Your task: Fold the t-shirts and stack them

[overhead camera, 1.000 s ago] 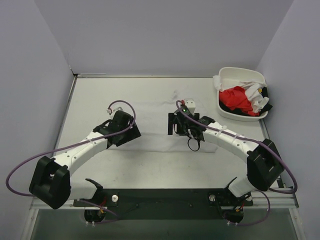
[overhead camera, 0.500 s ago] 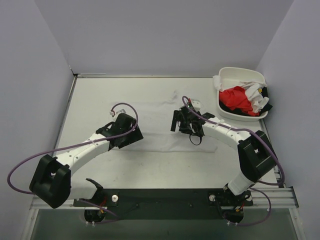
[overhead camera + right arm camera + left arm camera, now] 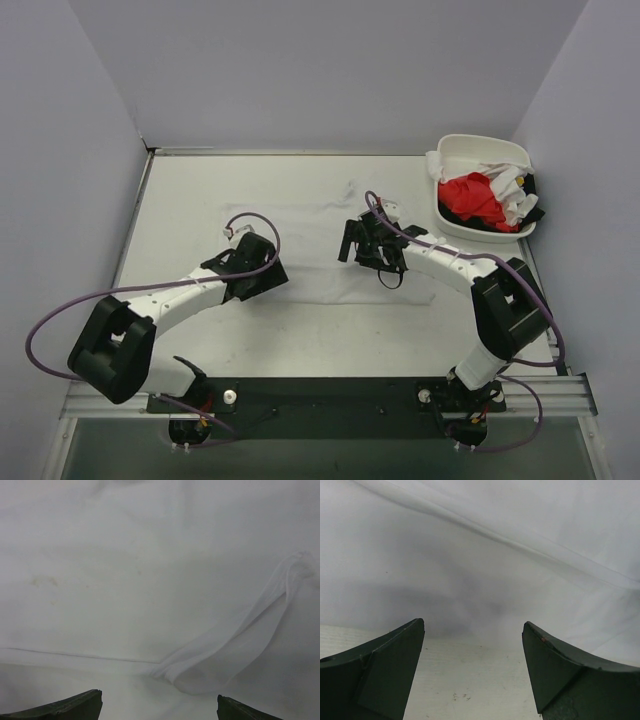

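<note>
Black fingers of my left gripper (image 3: 472,630) stand wide apart with nothing between them. Their tips are just short of the near left hem of the white t-shirt (image 3: 315,235), which lies spread flat on the table (image 3: 190,190), and I see bare tabletop between the pads. My right gripper (image 3: 158,699) hangs over the right part of the same shirt, likewise spread wide and holding nothing; only its two tips show, at the bottom corners of the wrist view. Under it the cloth lies mostly smooth, with a loose fold (image 3: 235,645) bunched to the right and a straight hem line running off to the left. Beyond the shirt's far right corner, close beside it, sits a white tub (image 3: 470,142). It holds a crumpled red t-shirt (image 3: 470,198), with more white cloth (image 3: 510,180) piled just beside it and some black cloth (image 3: 530,212) at the tub's right edge.
</note>
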{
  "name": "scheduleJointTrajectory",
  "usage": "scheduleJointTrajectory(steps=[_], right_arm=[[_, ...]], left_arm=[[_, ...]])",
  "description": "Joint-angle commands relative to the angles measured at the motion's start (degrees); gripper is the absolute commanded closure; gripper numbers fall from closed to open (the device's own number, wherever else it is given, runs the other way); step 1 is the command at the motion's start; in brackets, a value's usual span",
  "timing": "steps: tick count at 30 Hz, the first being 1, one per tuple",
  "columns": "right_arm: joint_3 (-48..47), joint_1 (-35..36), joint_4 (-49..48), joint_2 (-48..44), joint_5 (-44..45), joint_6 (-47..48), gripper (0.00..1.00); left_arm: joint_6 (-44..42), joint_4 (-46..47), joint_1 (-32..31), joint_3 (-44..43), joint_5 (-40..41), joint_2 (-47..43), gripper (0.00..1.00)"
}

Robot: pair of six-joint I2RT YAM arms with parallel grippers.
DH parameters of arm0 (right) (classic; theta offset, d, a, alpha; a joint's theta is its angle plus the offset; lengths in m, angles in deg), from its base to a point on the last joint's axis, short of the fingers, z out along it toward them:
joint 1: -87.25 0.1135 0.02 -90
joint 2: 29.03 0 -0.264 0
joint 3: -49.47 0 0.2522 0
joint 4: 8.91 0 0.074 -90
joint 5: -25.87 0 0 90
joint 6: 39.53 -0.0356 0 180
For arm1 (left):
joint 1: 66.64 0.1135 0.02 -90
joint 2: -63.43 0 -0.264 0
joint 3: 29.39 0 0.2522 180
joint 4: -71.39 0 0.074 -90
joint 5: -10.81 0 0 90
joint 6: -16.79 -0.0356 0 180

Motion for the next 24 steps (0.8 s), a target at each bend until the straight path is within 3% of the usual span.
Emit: scheduleJointTrajectory(steps=[1,24], right_arm=[[-0.8,-0.4,0.1,-0.6,-1.8,-0.1,0.0],[-0.5,-0.6,1.2,1.3,-2.6,-0.7,0.0]], left_arm=[[0.2,3.9,-0.3,0.5,1.8,0.9,0.11],[0.7,5.8,-0.3,4.0,2.5,3.7,0.11]])
